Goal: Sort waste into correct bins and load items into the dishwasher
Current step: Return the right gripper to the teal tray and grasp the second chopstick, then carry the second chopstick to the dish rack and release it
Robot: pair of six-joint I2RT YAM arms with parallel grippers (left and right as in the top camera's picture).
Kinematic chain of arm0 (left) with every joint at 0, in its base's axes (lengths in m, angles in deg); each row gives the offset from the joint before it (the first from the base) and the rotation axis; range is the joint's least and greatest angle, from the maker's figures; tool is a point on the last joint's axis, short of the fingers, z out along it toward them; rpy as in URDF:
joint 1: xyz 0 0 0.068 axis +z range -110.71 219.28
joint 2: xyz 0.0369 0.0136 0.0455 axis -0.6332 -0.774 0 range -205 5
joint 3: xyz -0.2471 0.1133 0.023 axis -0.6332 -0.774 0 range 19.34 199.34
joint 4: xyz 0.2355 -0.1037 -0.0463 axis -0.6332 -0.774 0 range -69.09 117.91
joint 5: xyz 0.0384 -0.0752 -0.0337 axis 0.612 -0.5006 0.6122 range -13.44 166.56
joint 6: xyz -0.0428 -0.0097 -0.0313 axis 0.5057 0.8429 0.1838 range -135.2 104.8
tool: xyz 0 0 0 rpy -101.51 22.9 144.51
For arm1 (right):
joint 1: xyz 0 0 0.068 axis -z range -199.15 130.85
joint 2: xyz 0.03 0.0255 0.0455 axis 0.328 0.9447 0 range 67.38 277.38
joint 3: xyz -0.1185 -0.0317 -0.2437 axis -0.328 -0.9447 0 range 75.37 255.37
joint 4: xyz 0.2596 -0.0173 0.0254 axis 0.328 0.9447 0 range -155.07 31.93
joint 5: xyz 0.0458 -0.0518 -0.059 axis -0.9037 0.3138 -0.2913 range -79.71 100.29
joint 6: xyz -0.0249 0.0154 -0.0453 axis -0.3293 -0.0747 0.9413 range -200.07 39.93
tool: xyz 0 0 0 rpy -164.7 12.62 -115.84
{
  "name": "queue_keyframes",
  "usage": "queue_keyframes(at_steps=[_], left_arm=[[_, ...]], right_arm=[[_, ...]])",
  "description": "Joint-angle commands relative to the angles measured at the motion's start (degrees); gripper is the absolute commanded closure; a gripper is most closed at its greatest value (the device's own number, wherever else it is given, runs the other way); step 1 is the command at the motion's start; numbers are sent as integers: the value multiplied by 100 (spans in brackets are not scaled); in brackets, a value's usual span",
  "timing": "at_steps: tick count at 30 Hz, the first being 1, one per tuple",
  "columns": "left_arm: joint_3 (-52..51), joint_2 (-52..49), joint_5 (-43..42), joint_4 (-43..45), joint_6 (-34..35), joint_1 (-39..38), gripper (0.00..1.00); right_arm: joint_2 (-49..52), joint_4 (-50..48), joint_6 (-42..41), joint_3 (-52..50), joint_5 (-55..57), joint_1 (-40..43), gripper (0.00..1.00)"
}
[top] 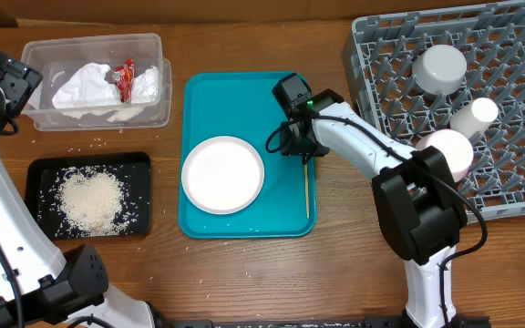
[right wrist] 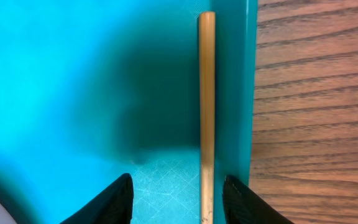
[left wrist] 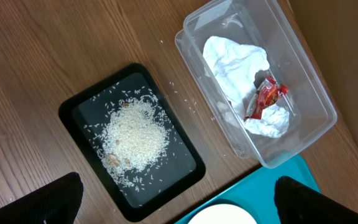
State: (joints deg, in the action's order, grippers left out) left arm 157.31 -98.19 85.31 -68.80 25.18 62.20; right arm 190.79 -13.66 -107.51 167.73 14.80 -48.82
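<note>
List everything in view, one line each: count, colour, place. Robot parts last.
tub: one, clear, top left
napkin: one, white, in tub
sauce packet: one, red, in tub
black tray: one, below tub
rice: pile, white, in black tray; stray grains beside it
teal tray: one, centre
white plate: one, on teal tray
chopstick: one, wooden, teal tray's right edge
dish rack: one, grey, top right
bowl: one, pale, upturned in dish rack
cup: one, white, in dish rack
pinkish bowl: one, in dish rack
left gripper: open, over black tray and tub
right gripper: open, astride chopstick
</note>
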Motion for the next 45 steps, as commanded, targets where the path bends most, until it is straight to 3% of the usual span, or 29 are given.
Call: queue_keyframes(at_steps=[1, 5, 9, 14, 19, 23, 28, 32, 37, 45], left_arm=[[-26, -57, 20, -9, 76, -7, 0], [-26, -57, 20, -9, 76, -7, 0], [-26, -57, 20, -9, 76, -7, 0], [-26, -57, 20, -9, 76, -7, 0], [-26, -57, 20, -9, 76, -7, 0], [-26, -57, 20, -9, 76, -7, 0], [-26, -57, 20, -9, 76, -7, 0], [-26, -57, 20, -9, 76, -7, 0], [-26, -57, 20, -9, 76, -7, 0], [-26, -57, 20, -9, 76, -7, 0]], right_arm=[[50, -72, -70, -208, 11, 11, 52], [52, -107, -74, -354, -76, 11, 61], [52, -101, -90, -354, -262, 11, 64], [46, -61, -90, -321, -420, 11, 95], [35, 372, -90, 227, -431, 105, 96], [-39, 1268, 11, 1397, -442, 415, 96], [-111, 2251, 1049, 3156, -437, 1045, 96], [-111, 2643, 2135, 3982, -584, 1735, 96], [-92, 2721, 3289, 4030, -1410, 2566, 96], [7, 2385, 3565, 3495, -1770, 3136, 96]])
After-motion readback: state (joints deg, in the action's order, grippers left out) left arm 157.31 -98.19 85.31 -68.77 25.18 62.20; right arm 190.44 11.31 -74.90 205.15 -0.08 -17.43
